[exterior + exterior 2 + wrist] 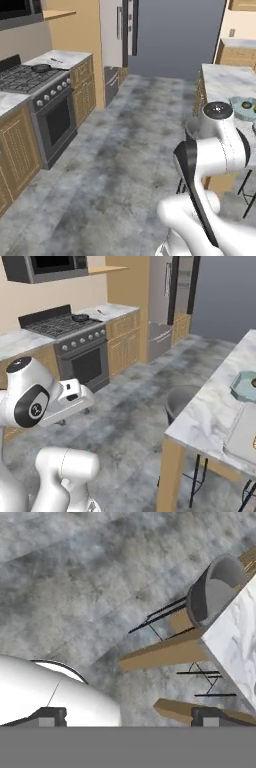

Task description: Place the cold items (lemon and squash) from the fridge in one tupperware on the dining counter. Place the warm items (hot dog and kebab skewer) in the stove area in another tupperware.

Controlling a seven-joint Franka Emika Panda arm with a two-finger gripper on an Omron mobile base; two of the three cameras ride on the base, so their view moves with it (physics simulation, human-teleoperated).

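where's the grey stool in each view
left base view: stool right of centre, mostly hidden behind the arm, beside the counter.
right base view: lower centre-right, tucked at the counter's edge.
hand view: upper right, by the marble edge.
Shared landmark: the marble counter.

A pale teal tupperware (pixel 246 386) sits open on the marble dining counter (pixel 210 411) — a flat grey tupperware (pixel 246 438) lies just beside it.

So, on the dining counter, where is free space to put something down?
The dining counter is bare along its near corner and left edge, above the stool. It also looks bare at the far end, beyond the round teal container. It is crowded on the right, where the teal container and a flat clear tupperware sit close together.
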